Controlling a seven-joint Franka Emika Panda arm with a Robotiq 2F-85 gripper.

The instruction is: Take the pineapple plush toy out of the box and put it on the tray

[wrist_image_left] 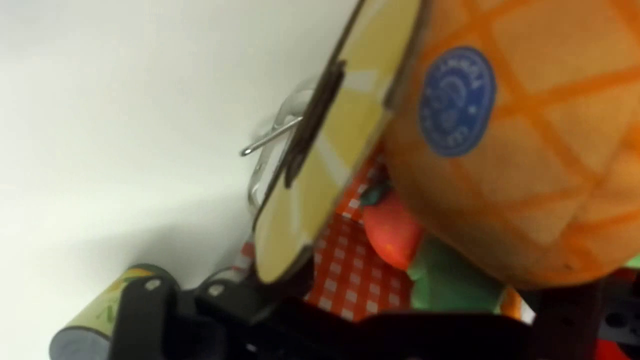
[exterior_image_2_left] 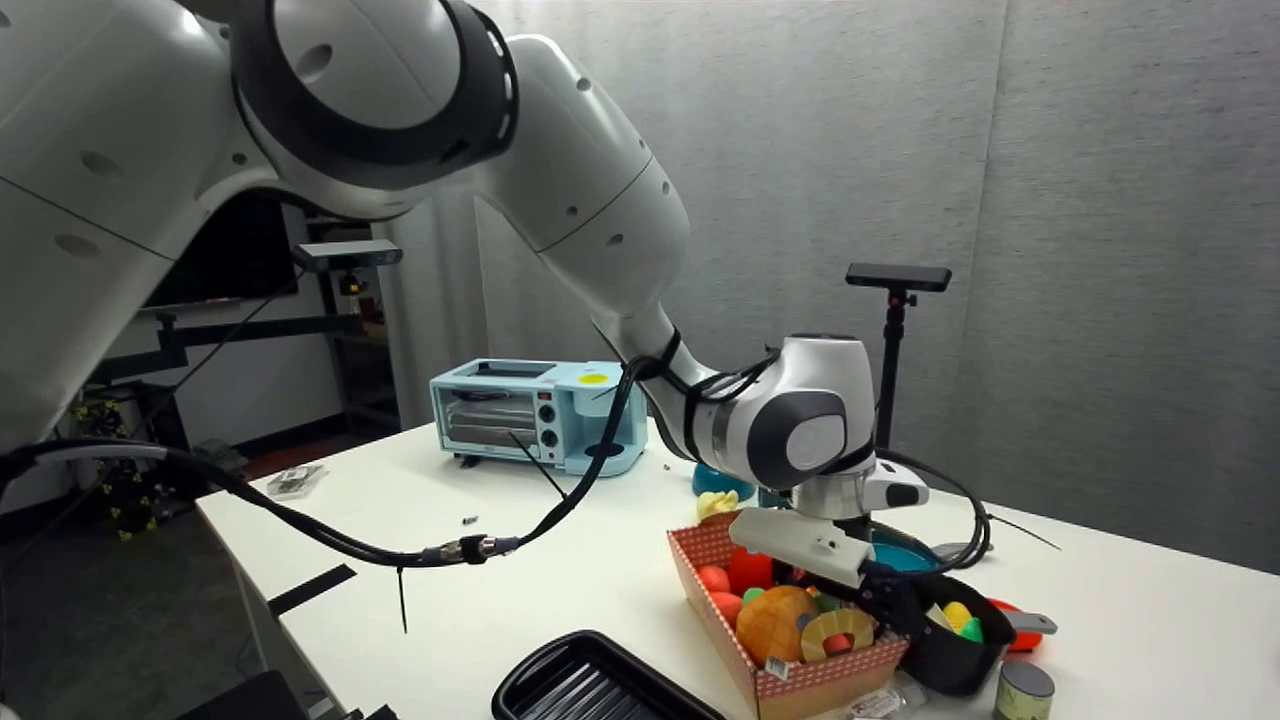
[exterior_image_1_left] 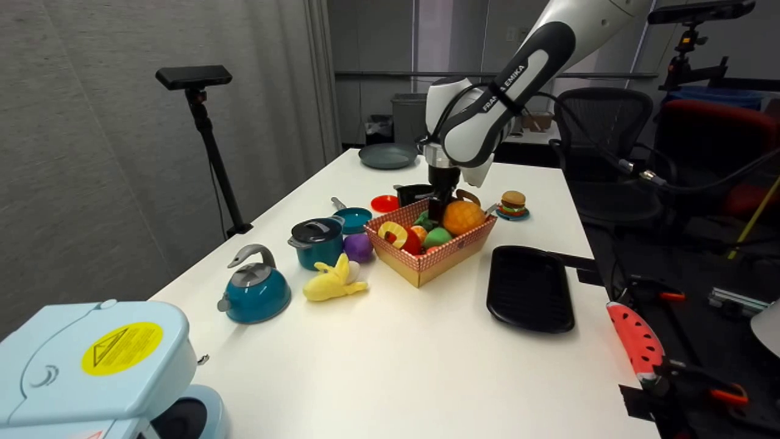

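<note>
The pineapple plush toy (exterior_image_1_left: pixel 462 217) lies in the box (exterior_image_1_left: pixel 454 258), its rounded orange body above the rim. It also shows in an exterior view (exterior_image_2_left: pixel 776 622) and fills the right of the wrist view (wrist_image_left: pixel 530 150). Its green tuft cannot be made out for certain. My gripper (exterior_image_1_left: pixel 437 210) points down into the box beside the toy. In the wrist view the gripper (wrist_image_left: pixel 430 295) has its dark fingers wide apart, with red checked box lining and a green plush between them. The black tray (exterior_image_1_left: pixel 530 292) stands beside the box; part of it shows in an exterior view (exterior_image_2_left: pixel 590 680).
Red and green plush fruits and a yellow slice toy (wrist_image_left: pixel 335 150) share the box. A black pot (exterior_image_2_left: pixel 955 635), a teal pot (exterior_image_1_left: pixel 317 244), a kettle (exterior_image_1_left: pixel 253 292) and a yellow banana plush (exterior_image_1_left: pixel 334 281) stand around it. A toy burger (exterior_image_1_left: pixel 513 204) sits behind the tray.
</note>
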